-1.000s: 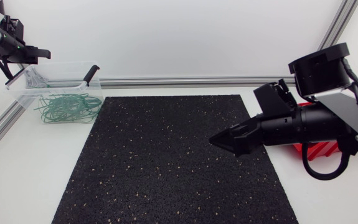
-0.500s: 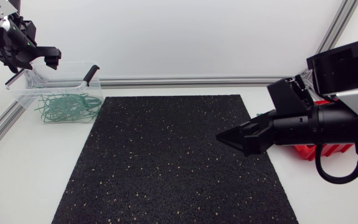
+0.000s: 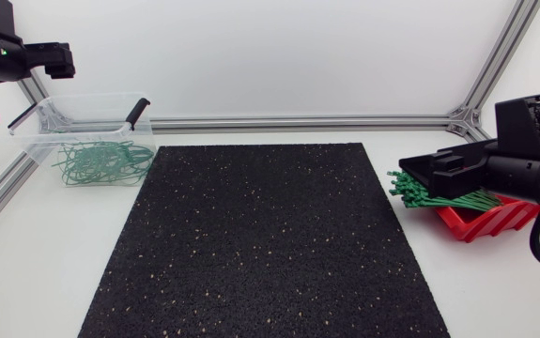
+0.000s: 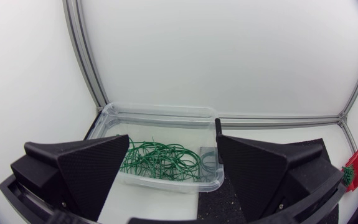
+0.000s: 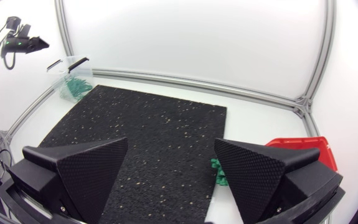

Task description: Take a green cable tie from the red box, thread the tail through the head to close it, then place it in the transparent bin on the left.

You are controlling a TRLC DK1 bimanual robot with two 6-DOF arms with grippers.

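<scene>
Holding nothing in left gripper (image 4: 172, 149), spread wide, facing transparent bin (image 4: 155, 112); nothing in right gripper (image 5: 171, 146) either, equally wide, beside red box (image 5: 300, 149).

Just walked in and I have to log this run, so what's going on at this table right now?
Neither arm holds anything at this moment. The left claw hangs open near the transparent bin, which holds a tangle of looped green ties. The right claw is open too, by the red box, where a bundle of straight green cable ties pokes out over its edge. The black mat lies between the two.
</scene>
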